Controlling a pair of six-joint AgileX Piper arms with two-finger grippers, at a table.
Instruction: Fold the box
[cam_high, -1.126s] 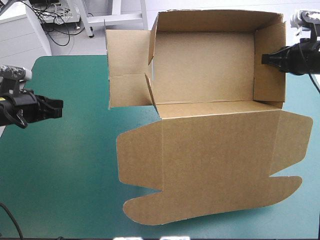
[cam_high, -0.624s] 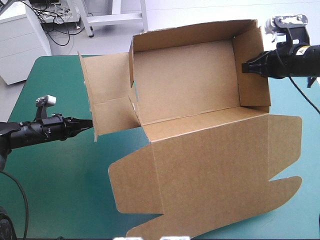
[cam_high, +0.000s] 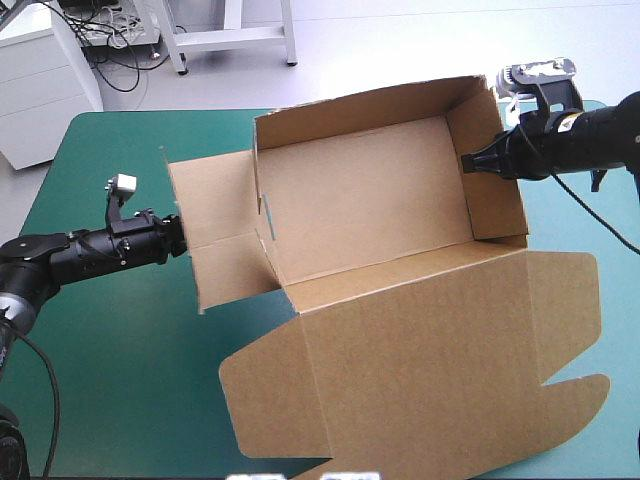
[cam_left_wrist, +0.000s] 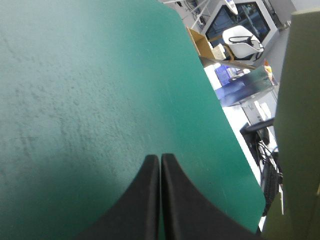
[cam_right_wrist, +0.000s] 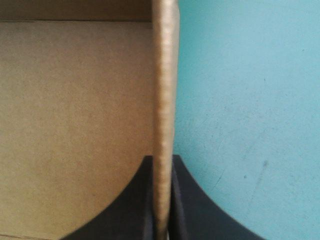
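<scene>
Wrist view shows right gripper (cam_right_wrist: 162, 160) seemingly clamping box (cam_right_wrist: 75, 125).

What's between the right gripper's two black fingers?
A raised side wall of the box, edge-on, clamped by the right gripper; the right wrist view shows it.

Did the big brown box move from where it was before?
Yes. The box has slid toward the left edge of the teal-green cover and turned a little; more cover now shows on its right. The right gripper holds its right wall.
</scene>
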